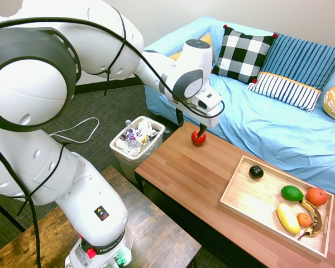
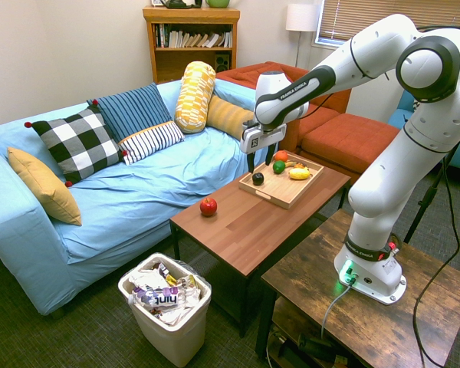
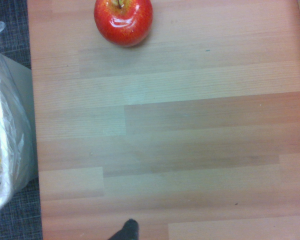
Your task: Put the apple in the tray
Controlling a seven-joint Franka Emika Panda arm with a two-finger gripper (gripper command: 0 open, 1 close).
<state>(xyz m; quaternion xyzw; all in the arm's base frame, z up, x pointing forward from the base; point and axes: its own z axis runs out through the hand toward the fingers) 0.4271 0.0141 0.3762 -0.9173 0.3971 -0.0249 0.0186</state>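
Full bin [image 1: 137, 140] beside wooden table [image 1: 190, 173]

First exterior: high behind arm, facing sofa [image 1: 279, 128]. Second: wide, opposite side. Wrist: close, straight down. All share the bench [image 1: 184, 167].

A wooden tabletop [image 2: 253, 218] is carrying the apple [image 2: 208, 205] near its sofa-side edge and the tray [image 2: 285, 189] at one end.

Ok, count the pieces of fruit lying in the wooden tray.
5. In the tray: a dark round fruit near one corner, then a green fruit, an orange-red fruit, a yellow fruit and a spotted banana. A smaller one beside these may be another.
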